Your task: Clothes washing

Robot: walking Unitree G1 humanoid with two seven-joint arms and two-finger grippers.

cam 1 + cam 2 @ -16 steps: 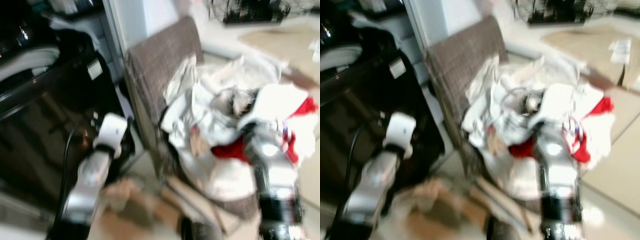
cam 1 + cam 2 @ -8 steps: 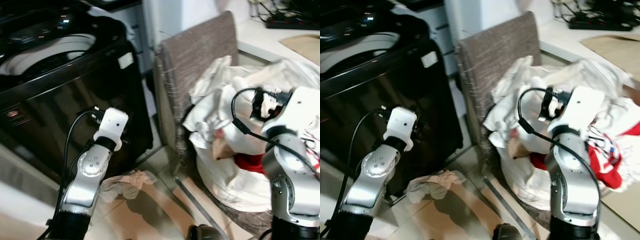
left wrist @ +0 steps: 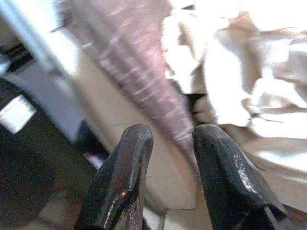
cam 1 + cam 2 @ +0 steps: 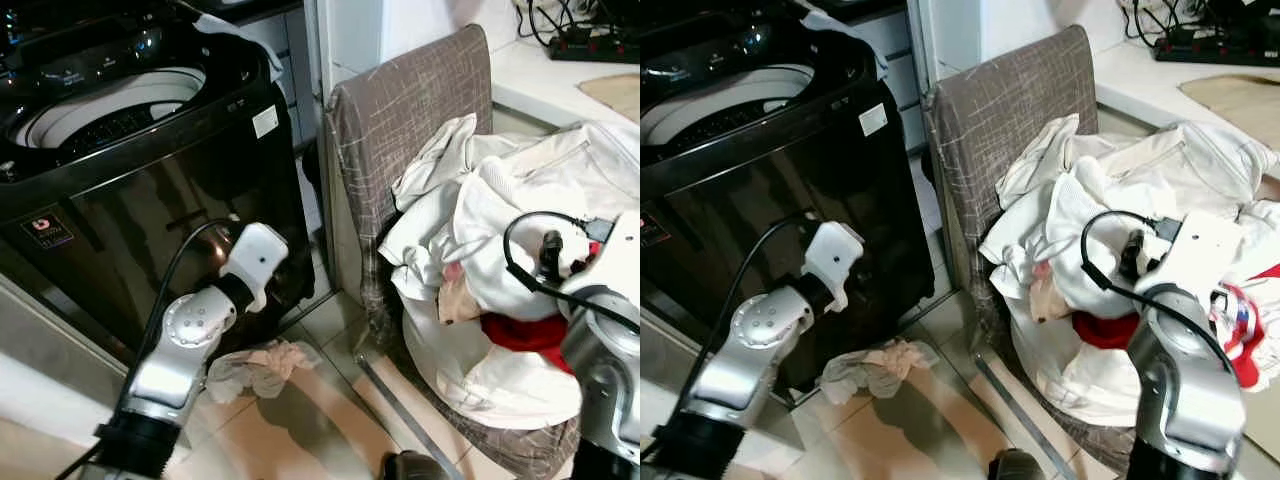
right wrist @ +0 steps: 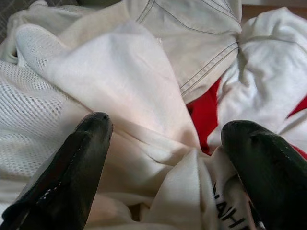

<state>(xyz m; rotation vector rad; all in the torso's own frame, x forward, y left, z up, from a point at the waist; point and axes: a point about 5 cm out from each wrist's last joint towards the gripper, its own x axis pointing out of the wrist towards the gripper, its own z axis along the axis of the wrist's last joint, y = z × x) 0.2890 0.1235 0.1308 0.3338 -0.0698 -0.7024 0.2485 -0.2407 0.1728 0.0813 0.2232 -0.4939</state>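
R pincer (image 5: 163, 143) spread over clothes (image 5: 124, 91): drop, pinch one fold. L pincer (image 3: 165, 158) slightly apart, empty.

One black washing machine (image 4: 150, 170) stands open-topped, and one grey chair (image 4: 410, 130) beside it. One heap of clothes (image 4: 510, 250) sits on the chair's seat; one crumpled cloth (image 4: 260, 365) lies on the floor.

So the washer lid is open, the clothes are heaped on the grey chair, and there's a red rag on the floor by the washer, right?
Not quite. The rag on the floor by the washer is pale beige and whitish, not red, as the left eye view shows. The red cloth lies in the heap on the grey chair. The rest holds.
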